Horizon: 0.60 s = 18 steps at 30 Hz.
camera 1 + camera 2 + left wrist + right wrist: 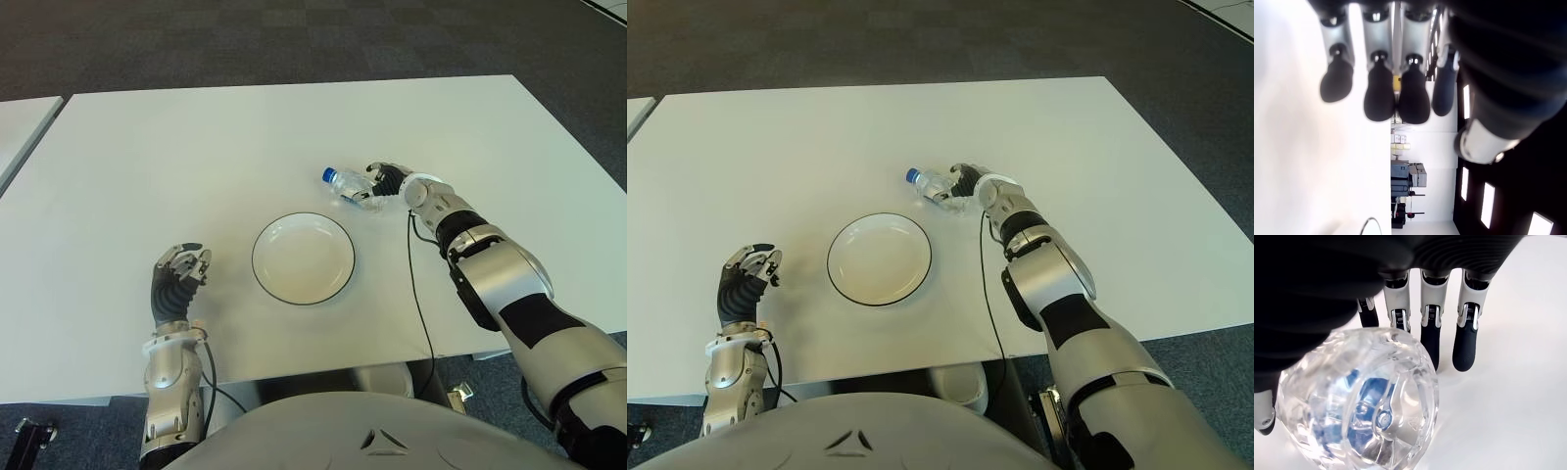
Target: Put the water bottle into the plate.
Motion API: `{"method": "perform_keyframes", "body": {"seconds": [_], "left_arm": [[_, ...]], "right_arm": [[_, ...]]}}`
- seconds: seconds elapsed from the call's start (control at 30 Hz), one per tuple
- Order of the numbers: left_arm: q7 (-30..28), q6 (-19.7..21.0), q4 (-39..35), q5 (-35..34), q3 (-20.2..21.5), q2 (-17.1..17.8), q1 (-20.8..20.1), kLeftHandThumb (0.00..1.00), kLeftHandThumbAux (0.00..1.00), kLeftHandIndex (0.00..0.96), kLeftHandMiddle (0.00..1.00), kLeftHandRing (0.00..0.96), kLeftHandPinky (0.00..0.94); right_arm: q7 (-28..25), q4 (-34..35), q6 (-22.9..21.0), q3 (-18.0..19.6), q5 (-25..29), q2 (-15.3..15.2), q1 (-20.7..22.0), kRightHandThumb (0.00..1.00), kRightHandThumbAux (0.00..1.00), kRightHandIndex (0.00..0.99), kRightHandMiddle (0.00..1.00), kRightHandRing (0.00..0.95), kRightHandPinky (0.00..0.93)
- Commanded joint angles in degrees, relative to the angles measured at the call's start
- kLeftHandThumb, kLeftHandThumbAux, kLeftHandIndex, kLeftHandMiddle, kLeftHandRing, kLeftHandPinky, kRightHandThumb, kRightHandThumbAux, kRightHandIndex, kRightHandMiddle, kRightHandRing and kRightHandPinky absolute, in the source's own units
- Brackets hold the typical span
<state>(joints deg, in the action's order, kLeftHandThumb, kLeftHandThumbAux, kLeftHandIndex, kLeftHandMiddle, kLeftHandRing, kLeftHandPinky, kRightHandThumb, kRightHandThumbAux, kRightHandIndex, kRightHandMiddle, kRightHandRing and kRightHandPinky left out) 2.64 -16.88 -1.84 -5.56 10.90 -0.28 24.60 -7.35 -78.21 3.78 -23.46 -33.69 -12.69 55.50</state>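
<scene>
A: Nearest us, our left hand (180, 274) shows beside the plate (304, 258), to its left, fingers loosely curled and holding nothing

B: Then the plate itself, round, glossy white with a dark rim, bare, which we judge is ready to receive

A: Beyond it the water bottle (351, 187) lies on its side on the white table (196, 147), clear ribbed plastic, blue cap

B: Our right hand (390, 184) is at its base, fingers straight, not yet closed round it
</scene>
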Motion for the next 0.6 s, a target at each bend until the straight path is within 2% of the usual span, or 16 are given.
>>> {"method": "perform_keyframes", "body": {"seconds": [0.03, 0.3, 0.6], "left_arm": [[0.52, 1.29, -0.57, 0.54, 0.21, -0.17, 0.07, 0.703, 0.721, 0.434, 0.746, 0.732, 0.727], [0.69, 1.85, -0.98, 0.65, 0.05, -0.49, 0.05, 0.702, 0.721, 0.434, 0.735, 0.722, 0.719], [1.56, 2.81, -1.38, 1.49, -0.2, -0.83, -0.06, 0.703, 0.721, 0.434, 0.73, 0.718, 0.717]], "right_arm": [[-2.88, -1.09, -2.26, 1.28, 1.37, 1.23, -2.14, 0.0, 0.498, 0.102, 0.31, 0.389, 0.441], [-2.4, -1.04, -4.08, 4.18, 3.32, 1.48, -2.74, 0.0, 0.537, 0.161, 0.318, 0.379, 0.396], [-1.5, -1.06, -5.21, 5.46, 3.56, 1.52, -3.27, 0.0, 0.606, 0.242, 0.351, 0.393, 0.411]]}}
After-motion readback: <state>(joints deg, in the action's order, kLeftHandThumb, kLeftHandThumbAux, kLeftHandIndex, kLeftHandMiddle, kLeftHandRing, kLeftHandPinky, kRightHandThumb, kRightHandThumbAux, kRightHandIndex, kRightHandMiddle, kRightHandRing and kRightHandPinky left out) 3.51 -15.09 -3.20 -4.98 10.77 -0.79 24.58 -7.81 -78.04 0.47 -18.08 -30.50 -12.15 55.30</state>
